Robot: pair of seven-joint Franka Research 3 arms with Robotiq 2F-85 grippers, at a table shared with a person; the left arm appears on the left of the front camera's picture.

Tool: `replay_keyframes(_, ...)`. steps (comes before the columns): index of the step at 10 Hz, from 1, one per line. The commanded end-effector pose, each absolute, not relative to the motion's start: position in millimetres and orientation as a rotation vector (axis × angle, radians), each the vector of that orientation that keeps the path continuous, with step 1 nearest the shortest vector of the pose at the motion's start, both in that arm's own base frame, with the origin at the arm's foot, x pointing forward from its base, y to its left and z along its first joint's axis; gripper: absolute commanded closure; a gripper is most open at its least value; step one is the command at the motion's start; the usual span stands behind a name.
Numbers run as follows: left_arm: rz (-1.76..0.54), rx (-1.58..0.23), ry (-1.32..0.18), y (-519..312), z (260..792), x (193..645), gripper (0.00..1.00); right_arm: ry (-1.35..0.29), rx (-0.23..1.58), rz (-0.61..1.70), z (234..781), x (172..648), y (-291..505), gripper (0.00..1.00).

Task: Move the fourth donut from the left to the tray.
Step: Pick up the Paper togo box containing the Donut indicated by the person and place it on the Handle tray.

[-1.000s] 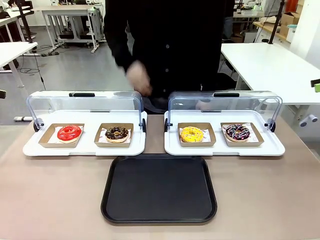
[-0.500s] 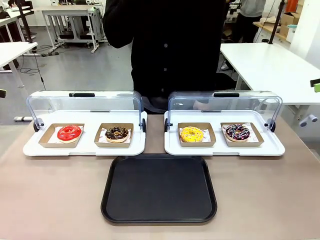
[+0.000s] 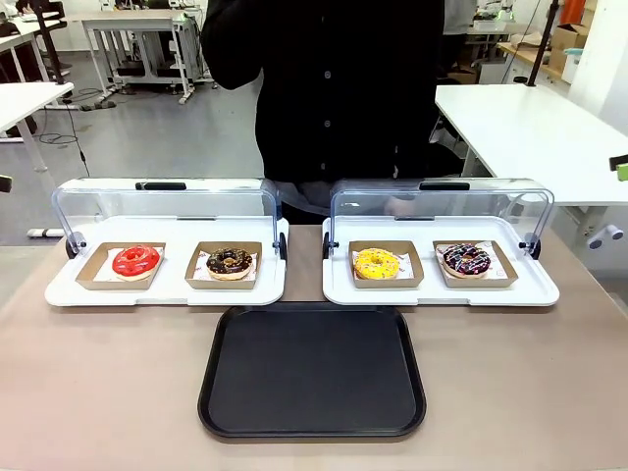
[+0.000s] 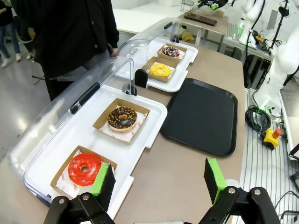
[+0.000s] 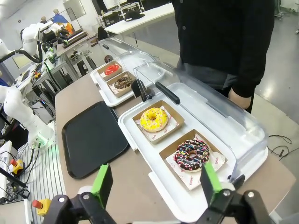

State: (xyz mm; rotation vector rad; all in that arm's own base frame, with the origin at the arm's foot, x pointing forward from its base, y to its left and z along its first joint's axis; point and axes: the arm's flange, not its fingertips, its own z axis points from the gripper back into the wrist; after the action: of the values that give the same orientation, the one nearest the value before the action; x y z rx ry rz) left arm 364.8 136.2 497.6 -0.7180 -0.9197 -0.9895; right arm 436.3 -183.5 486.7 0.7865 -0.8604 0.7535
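only the person [image 3: 343, 98] has moved: the forearm that crossed the torso a second ago is now raised clear of the work area, at the upper left of the front view. the person's other hand [image 3: 397, 206] stays low behind the right display case [image 3: 442, 290]; i cannot tell whether it touches the clear lid [image 3: 442, 201] or grips anything. no donut, case or tray has shifted.

status of the task items:
- the fourth donut [image 3: 465, 259] sits in its cardboard tray [image 3: 501, 276] at the right end of the right display case, just beside the yellow donut [image 3: 378, 263]. the clear lid stands rolled back to the far side, so the donut is uncovered on my side.
- the tray [image 3: 312, 371] lies on the table [image 3: 98, 392] directly in front of the two cases, with nothing on it.

status of the grippers:
- left gripper [image 4: 158, 182]: jaws spread wide, nothing between the pads, above the left end of the table.
- right gripper [image 5: 156, 186]: jaws spread wide, nothing held, high beyond the right end of the right case, well away from the fourth donut.

i judge the transfer not yet begun. with the person's arm withdrawn, the path to the donut looks free, and the right arm is the better placed.
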Motion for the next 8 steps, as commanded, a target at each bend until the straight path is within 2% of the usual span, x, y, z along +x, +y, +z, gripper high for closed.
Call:
replay_keyframes(1, -0.999, -0.728, -0.948, 137.4, 499.1, 367.1, 0.0, -0.885, 0.799, 0.759, 487.5, 437.8, -182.1, 0.0)
replay_keyframes(8, -0.999, -0.728, -0.948, 137.4, 499.1, 367.1, 0.0, -0.885, 0.799, 0.759, 487.5, 437.8, -182.1, 0.0)
